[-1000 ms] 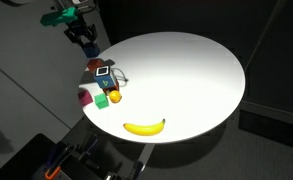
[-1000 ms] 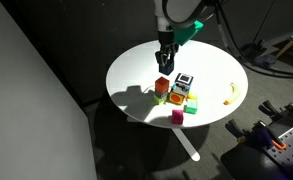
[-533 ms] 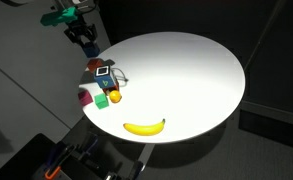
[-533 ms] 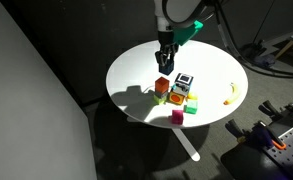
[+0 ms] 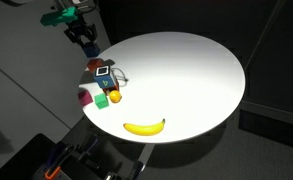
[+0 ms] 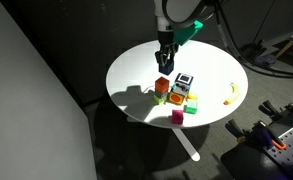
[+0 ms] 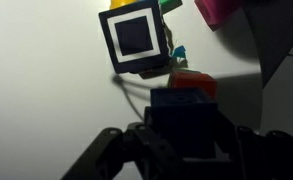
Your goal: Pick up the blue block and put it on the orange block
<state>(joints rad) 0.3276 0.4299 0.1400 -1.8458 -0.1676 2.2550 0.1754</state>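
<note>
In the wrist view my gripper [image 7: 184, 135] is shut on the blue block [image 7: 184, 115], a dark plain cube between the jaws. The orange block [image 7: 193, 83] shows just beyond it, partly hidden by the blue block. In an exterior view my gripper [image 6: 165, 64] hangs a little above the orange block [image 6: 163, 87] at the far edge of the block cluster. In both exterior views the blue block shows between my gripper's fingers. My gripper [image 5: 89, 46] also shows at the table's far left edge.
A dark cube with a white patterned face [image 7: 136, 38] [image 6: 183, 80] stands next to the orange block. A green block [image 6: 191, 106], a magenta block [image 6: 177, 117], an orange ball [image 5: 114, 97] and a banana [image 5: 144, 127] lie on the round white table [image 5: 186, 70].
</note>
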